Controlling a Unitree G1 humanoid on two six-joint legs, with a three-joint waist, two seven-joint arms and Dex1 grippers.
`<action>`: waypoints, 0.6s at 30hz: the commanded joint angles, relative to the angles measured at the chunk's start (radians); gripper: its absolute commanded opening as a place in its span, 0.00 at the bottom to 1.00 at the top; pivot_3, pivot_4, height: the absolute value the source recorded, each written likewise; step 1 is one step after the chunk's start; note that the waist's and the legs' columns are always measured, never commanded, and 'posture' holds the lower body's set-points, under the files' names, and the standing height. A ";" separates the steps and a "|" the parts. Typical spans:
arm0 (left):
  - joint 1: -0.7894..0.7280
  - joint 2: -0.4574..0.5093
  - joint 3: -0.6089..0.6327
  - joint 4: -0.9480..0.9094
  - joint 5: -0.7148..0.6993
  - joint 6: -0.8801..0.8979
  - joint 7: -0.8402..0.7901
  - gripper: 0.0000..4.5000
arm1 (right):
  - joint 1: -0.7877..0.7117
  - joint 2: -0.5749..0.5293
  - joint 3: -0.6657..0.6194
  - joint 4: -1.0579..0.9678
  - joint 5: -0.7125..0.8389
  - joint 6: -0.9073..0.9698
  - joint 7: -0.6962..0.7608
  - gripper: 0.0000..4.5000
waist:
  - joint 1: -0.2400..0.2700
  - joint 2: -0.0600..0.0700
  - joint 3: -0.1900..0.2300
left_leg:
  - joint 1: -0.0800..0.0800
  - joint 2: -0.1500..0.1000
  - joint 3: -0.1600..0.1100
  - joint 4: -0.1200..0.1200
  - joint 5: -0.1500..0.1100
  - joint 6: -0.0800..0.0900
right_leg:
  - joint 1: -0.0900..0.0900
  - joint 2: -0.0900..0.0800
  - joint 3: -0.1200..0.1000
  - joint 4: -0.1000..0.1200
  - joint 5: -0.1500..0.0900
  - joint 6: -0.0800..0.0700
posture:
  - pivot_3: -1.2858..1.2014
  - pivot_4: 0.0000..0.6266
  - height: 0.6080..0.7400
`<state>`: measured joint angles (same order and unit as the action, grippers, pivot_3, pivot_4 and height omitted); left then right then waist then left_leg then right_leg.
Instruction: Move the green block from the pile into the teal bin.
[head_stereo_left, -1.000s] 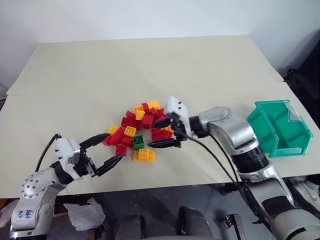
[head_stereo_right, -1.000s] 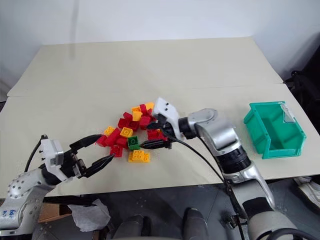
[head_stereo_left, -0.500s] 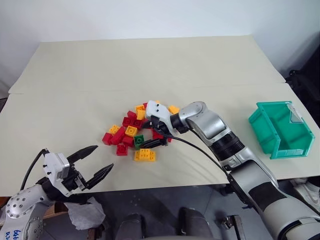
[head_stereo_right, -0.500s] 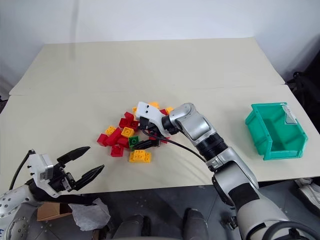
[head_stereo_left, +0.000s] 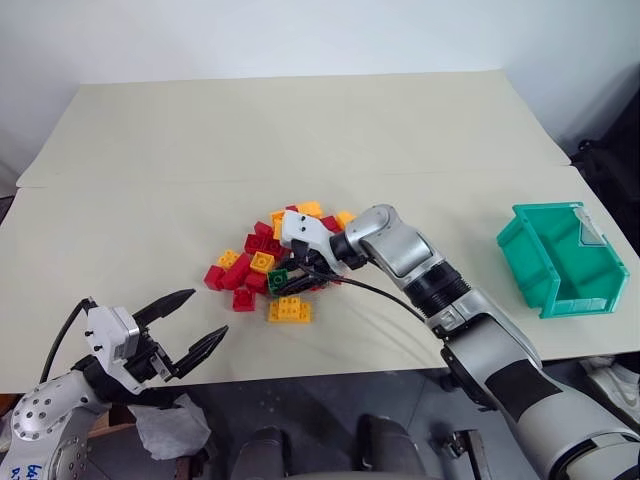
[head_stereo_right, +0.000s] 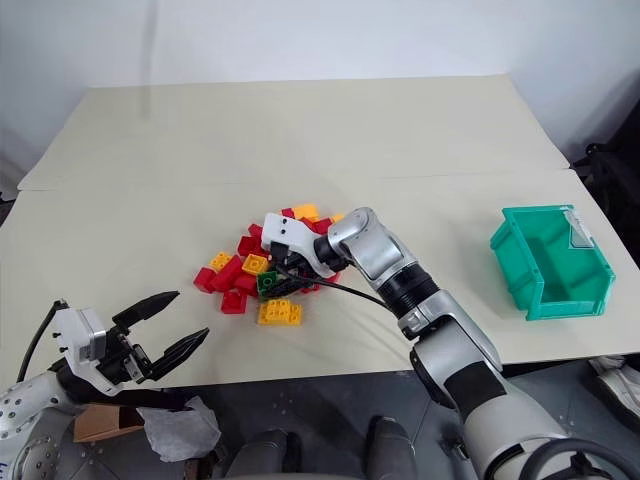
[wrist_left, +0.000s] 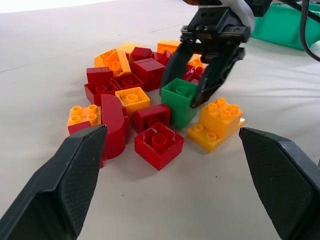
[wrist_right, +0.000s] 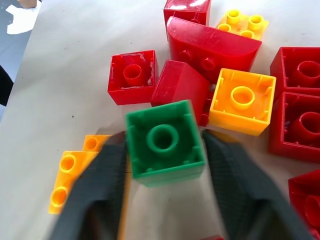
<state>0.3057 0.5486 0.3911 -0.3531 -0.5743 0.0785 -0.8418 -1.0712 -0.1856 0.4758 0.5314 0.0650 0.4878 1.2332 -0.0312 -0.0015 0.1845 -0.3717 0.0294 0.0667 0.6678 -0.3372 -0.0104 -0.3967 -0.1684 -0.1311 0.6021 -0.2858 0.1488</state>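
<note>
Cream tabletop (head_stereo_left: 300, 130) under me, and my right gripper (wrist_left: 202, 82) is down at the near edge of the pile (head_stereo_left: 275, 255), its fingers clamped on either side of the green block (wrist_right: 164, 142), grasping it. That block sits on the table, hemmed in by a red brick (wrist_left: 159, 144) and a yellow-orange brick (wrist_left: 216, 122). I reckon lifting could drag those neighbours along, or the smooth sides could slip free. Teal bin (head_stereo_left: 560, 258) waits well apart, off right. Left gripper (head_stereo_left: 175, 328) hangs spread wide, empty.
</note>
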 joint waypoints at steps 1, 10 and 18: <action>-0.011 0.008 -0.003 -0.047 -0.007 -0.014 -0.009 1.00 | -0.003 0.001 -0.044 -0.043 0.022 -0.028 0.008 0.33 | 0.000 0.000 0.000 | 0.000 0.000 0.000 0.000 0.000 0.000 | 0.000 0.000 0.000 0.000 0.000 0.000 | 0.52 0.24 1.00; -0.194 0.016 -0.158 -0.054 -0.009 0.038 -0.041 1.00 | 0.161 -0.206 -0.301 -0.384 0.220 -0.043 0.073 0.33 | 0.020 -0.001 0.000 | -0.001 0.000 -0.001 0.001 0.000 0.000 | 0.001 0.000 -0.001 0.000 0.000 0.000 | 0.52 0.24 1.00; -0.480 -0.008 -0.395 0.056 0.043 0.061 -0.164 1.00 | 0.430 -0.451 -0.811 -0.686 0.372 0.064 -0.199 0.33 | 0.033 0.000 0.000 | 0.000 0.000 0.001 0.001 0.000 0.000 | 0.001 0.001 0.000 -0.001 0.000 0.000 | 0.52 0.24 1.00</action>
<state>-0.1348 0.5576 0.0288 -0.3225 -0.5287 0.1334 -0.9761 -0.6955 -0.5679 -0.1886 -0.0663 0.4083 0.5362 1.0912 0.0022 -0.0018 0.1843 -0.3722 0.0290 0.0678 0.6684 -0.3376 -0.0103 -0.3958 -0.1679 -0.1314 0.6007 -0.2857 0.1488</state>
